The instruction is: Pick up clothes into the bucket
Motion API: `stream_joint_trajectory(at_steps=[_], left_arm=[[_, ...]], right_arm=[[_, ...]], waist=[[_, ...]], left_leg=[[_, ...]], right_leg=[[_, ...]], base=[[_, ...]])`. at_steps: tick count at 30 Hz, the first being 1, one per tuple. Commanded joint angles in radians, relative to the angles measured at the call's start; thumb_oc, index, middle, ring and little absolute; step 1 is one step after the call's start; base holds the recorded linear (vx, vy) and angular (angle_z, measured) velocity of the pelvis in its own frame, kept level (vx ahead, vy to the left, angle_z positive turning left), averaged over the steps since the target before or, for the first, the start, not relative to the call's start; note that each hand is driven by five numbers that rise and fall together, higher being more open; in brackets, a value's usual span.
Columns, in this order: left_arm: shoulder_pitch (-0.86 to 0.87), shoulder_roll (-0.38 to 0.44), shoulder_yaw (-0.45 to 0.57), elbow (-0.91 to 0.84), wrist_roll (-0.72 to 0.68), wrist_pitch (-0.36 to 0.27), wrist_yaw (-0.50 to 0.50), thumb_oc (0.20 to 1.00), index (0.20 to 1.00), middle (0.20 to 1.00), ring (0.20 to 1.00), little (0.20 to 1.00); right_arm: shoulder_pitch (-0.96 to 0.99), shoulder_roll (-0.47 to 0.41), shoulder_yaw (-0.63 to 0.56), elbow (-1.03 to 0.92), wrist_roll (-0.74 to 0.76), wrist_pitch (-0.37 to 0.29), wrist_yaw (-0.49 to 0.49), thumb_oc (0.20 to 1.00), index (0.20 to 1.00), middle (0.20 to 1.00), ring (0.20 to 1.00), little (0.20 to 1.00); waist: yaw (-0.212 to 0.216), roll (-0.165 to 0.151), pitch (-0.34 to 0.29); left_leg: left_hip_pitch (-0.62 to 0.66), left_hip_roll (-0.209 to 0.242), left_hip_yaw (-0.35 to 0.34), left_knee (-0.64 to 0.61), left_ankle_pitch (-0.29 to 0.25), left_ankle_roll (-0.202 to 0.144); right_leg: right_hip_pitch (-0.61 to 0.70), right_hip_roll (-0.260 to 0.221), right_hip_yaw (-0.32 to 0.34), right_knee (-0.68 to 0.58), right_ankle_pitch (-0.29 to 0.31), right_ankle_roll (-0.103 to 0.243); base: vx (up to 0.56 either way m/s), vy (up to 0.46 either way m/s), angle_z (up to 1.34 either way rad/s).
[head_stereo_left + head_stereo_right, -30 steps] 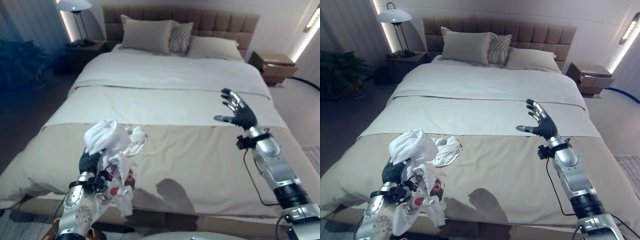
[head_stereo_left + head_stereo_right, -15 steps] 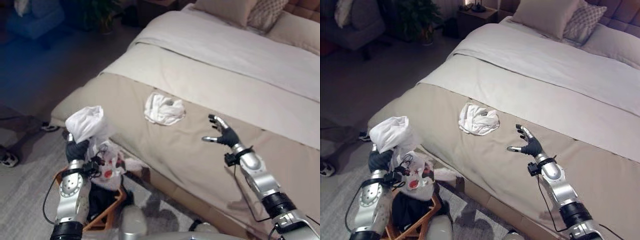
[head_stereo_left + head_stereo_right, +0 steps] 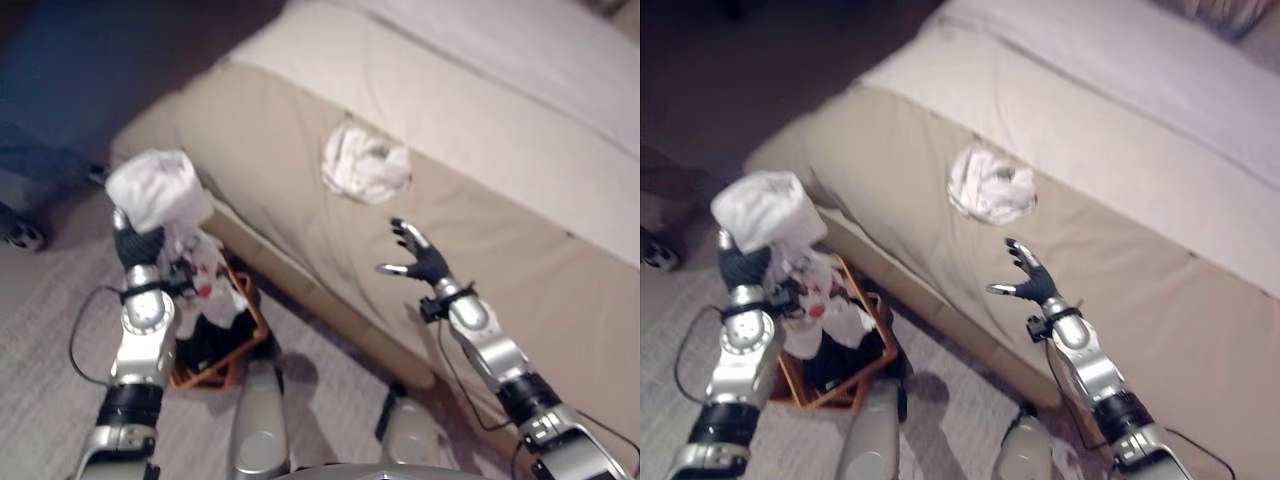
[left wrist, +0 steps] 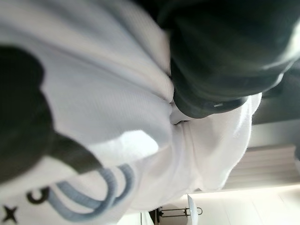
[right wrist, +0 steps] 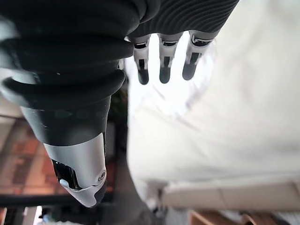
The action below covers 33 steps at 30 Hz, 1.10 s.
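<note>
My left hand [image 3: 138, 245] is shut on a white garment with red and dark prints [image 3: 152, 190], held up over an orange-brown basket [image 3: 225, 366] on the floor by the bed; the cloth [image 4: 117, 117] hangs down into it. The basket [image 3: 827, 398] has dark clothing inside. A second white garment [image 3: 366, 165] lies crumpled on the beige bedcover [image 3: 1140, 270]. My right hand [image 3: 420, 262] hovers open above the bed's front edge, a little nearer to me than that garment, fingers [image 5: 161, 61] straight.
The bed's near side drops to a grey carpeted floor [image 3: 60, 320]. A white sheet [image 3: 1120, 90] covers the far part of the bed. A dark wheeled object [image 3: 20, 235] sits at the left edge.
The camera has tilted down and left, bringing the basket and floor into view. My left hand still holds the garment, now over the basket. My right hand stays open.
</note>
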Motion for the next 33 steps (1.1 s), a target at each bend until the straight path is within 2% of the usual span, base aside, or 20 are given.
stream_joint_trajectory(at_steps=[1, 3, 4, 7, 9, 12, 13, 14, 15, 18, 19, 24, 28, 29, 33], left_arm=[[-0.065, 0.028, 0.033, -0.046, 0.097, -0.064, 0.112, 0.2, 0.2, 0.2, 0.2, 0.2], [-0.12, 0.051, 0.025, -0.019, 0.116, -0.049, 0.155, 0.2, 0.2, 0.2, 0.2, 0.2], [-0.135, 0.074, 0.031, -0.005, 0.125, -0.04, 0.172, 0.2, 0.2, 0.2, 0.2, 0.2], [-0.217, 0.15, 0.021, 0.069, 0.108, -0.032, 0.213, 0.2, 0.2, 0.2, 0.2, 0.2], [-0.286, 0.227, 0.0, 0.124, 0.086, -0.024, 0.236, 0.2, 0.2, 0.2, 0.2, 0.2], [-0.322, 0.268, -0.008, 0.168, 0.078, -0.01, 0.247, 0.2, 0.2, 0.2, 0.2, 0.2], [-0.358, 0.299, -0.022, 0.212, 0.065, -0.004, 0.251, 0.2, 0.2, 0.2, 0.2, 0.2], [-0.427, 0.367, -0.052, 0.302, 0.058, 0.018, 0.26, 0.2, 0.2, 0.2, 0.2, 0.2], [-0.435, 0.371, -0.057, 0.309, 0.055, 0.016, 0.259, 0.2, 0.2, 0.2, 0.2, 0.2], [-0.562, 0.448, -0.114, 0.457, -0.016, 0.019, 0.258, 0.2, 0.2, 0.2, 0.2, 0.2], [-0.626, 0.502, -0.163, 0.521, -0.029, 0.022, 0.242, 0.2, 0.2, 0.2, 0.2, 0.2], [-0.734, 0.546, -0.265, 0.626, -0.022, 0.025, 0.215, 0.2, 0.2, 0.2, 0.2, 0.2], [-0.716, 0.533, -0.261, 0.641, -0.01, 0.03, 0.21, 0.2, 0.2, 0.2, 0.2, 0.2], [-0.689, 0.509, -0.242, 0.664, -0.004, 0.041, 0.204, 0.2, 0.2, 0.2, 0.2, 0.2], [-0.628, 0.458, -0.205, 0.643, 0.005, 0.058, 0.215, 0.2, 0.2, 0.2, 0.2, 0.2]], right_arm=[[-0.01, -0.014, -0.016, -0.11, 0.046, -0.084, -0.023, 1.0, 1.0, 1.0, 1.0, 1.0], [-0.005, -0.02, -0.019, -0.12, 0.058, -0.094, -0.031, 1.0, 1.0, 1.0, 1.0, 1.0], [-0.002, -0.024, -0.019, -0.116, 0.058, -0.099, -0.04, 1.0, 1.0, 1.0, 1.0, 1.0], [-0.026, -0.027, -0.007, -0.091, 0.065, -0.115, -0.068, 1.0, 1.0, 1.0, 1.0, 1.0], [-0.06, -0.027, 0.017, -0.067, 0.074, -0.127, -0.093, 1.0, 1.0, 1.0, 1.0, 1.0], [-0.078, -0.023, 0.031, -0.057, 0.072, -0.13, -0.108, 1.0, 1.0, 1.0, 1.0, 1.0], [-0.09, -0.022, 0.044, -0.049, 0.074, -0.133, -0.112, 1.0, 1.0, 1.0, 1.0, 1.0], [-0.108, -0.027, 0.067, -0.034, 0.073, -0.137, -0.122, 1.0, 1.0, 1.0, 1.0, 1.0], [-0.111, -0.025, 0.066, -0.033, 0.073, -0.138, -0.123, 1.0, 1.0, 1.0, 1.0, 1.0], [-0.12, -0.037, 0.095, -0.038, 0.081, -0.146, -0.123, 1.0, 1.0, 1.0, 1.0, 1.0], [-0.122, -0.045, 0.108, -0.037, 0.09, -0.155, -0.129, 1.0, 1.0, 1.0, 1.0, 1.0], [-0.119, -0.049, 0.134, -0.041, 0.104, -0.18, -0.134, 1.0, 1.0, 1.0, 1.0, 1.0], [-0.123, -0.046, 0.14, -0.054, 0.1, -0.186, -0.14, 1.0, 1.0, 1.0, 1.0, 1.0], [-0.116, -0.043, 0.137, -0.075, 0.094, -0.191, -0.14, 1.0, 1.0, 1.0, 1.0, 1.0], [-0.096, -0.046, 0.127, -0.105, 0.082, -0.195, -0.145, 1.0, 1.0, 1.0, 1.0, 1.0]], waist=[[-0.01, -0.039, 0.006], [-0.014, -0.05, 0.034], [-0.013, -0.052, 0.045], [-0.018, -0.063, 0.057], [-0.018, -0.069, 0.078], [-0.022, -0.077, 0.079], [-0.025, -0.08, 0.079], [-0.035, -0.09, 0.079], [-0.034, -0.092, 0.079], [-0.052, -0.107, 0.079], [-0.062, -0.109, 0.079], [-0.081, -0.125, 0.079], [-0.085, -0.137, 0.079], [-0.091, -0.148, 0.079], [-0.097, -0.156, 0.079]], left_leg=[[-0.007, 0.044, -0.037, 0.061, -0.053, -0.006], [-0.088, 0.035, -0.055, 0.077, -0.022, -0.005], [-0.108, 0.038, -0.069, 0.083, -0.042, -0.019], [-0.192, 0.034, -0.092, 0.09, -0.031, -0.026], [-0.253, 0.023, -0.111, 0.099, -0.027, -0.024], [-0.298, 0.019, -0.117, 0.116, -0.03, -0.022], [-0.319, 0.019, -0.118, 0.12, -0.029, -0.022], [-0.35, 0.021, -0.115, 0.123, -0.029, -0.022], [-0.353, 0.021, -0.115, 0.124, -0.029, -0.022], [-0.398, 0.025, -0.117, 0.13, -0.028, -0.022], [-0.426, 0.023, -0.119, 0.132, -0.026, -0.023], [-0.495, 0.023, -0.121, 0.149, -0.03, -0.025], [-0.54, 0.03, -0.122, 0.174, -0.039, -0.025], [-0.565, 0.032, -0.123, 0.187, -0.047, -0.023], [-0.611, 0.031, -0.126, 0.217, -0.059, -0.017]], right_leg=[[-0.028, -0.006, -0.006, -0.06, 0.141, -0.022], [-0.069, -0.014, -0.046, -0.046, 0.15, -0.029], [-0.081, -0.01, -0.049, -0.031, 0.128, -0.015], [-0.146, -0.005, -0.061, -0.016, 0.125, -0.013], [-0.194, 0.0, -0.056, -0.002, 0.125, -0.012], [-0.236, -0.001, -0.057, 0.01, 0.122, -0.015], [-0.256, -0.001, -0.058, 0.016, 0.121, -0.016], [-0.288, 0.001, -0.054, 0.017, 0.124, -0.015], [-0.291, 0.0, -0.054, 0.018, 0.124, -0.015], [-0.329, 0.001, -0.054, 0.009, 0.14, -0.008], [-0.352, 0.003, -0.056, 0.008, 0.143, -0.005], [-0.416, 0.0, -0.062, 0.017, 0.146, -0.001], [-0.463, -0.001, -0.059, 0.032, 0.146, 0.002], [-0.492, -0.001, -0.056, 0.041, 0.143, 0.0], [-0.544, -0.002, -0.048, 0.072, 0.132, -0.002]], base=[[-0.13, -0.028, -0.18], [-0.13, -0.059, 0.09], [-0.03, -0.072, 0.44], [-0.03, -0.036, 0.5], [-0.04, -0.014, 0.25], [-0.01, 0.007, 0.08], [-0.02, 0.015, 0.12], [-0.02, 0.014, 0.13], [-0.02, 0.016, 0.04], [-0.01, -0.003, 0.05], [0.0, -0.008, 0.03], [0.0, -0.007, 0.01], [0.01, -0.002, -0.08], [0.01, -0.013, -0.11], [0.02, -0.005, -0.05]])
